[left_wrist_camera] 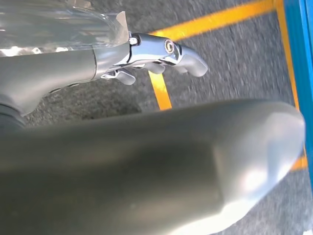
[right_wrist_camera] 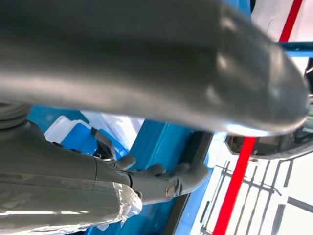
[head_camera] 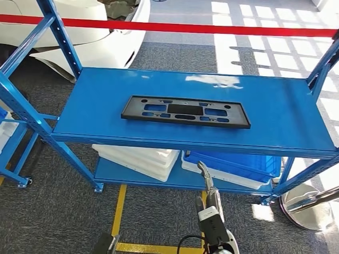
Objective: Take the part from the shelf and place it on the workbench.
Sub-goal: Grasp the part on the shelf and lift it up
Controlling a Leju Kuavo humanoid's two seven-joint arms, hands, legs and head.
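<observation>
From where I'm driving this thing, the part is a long flat black plastic panel with cutouts, lying flat on the top deck of the blue shelf, roughly in the middle and a bit toward the front edge. Its long axis runs side to side across my view, pretty much parallel to the shelf's front edge, with the right end sitting slightly lower in the picture than the left. My right hand is up in front of the shelf, below the front edge and just right of center, fingers pointing up toward the deck; it's holding nothing and the fingers look stretched out and loosely apart rather than curled. So the panel is ahead of and above that hand, and the hand lines up under the right half of it. The left hand is hanging low over the grey carpet and a yellow floor line, fingers extended, nothing in it either. Right hand's clearly the nearer one. My guess is a panel that long wants a grab along the near long edge, maybe both hands, or it'll tip.
</observation>
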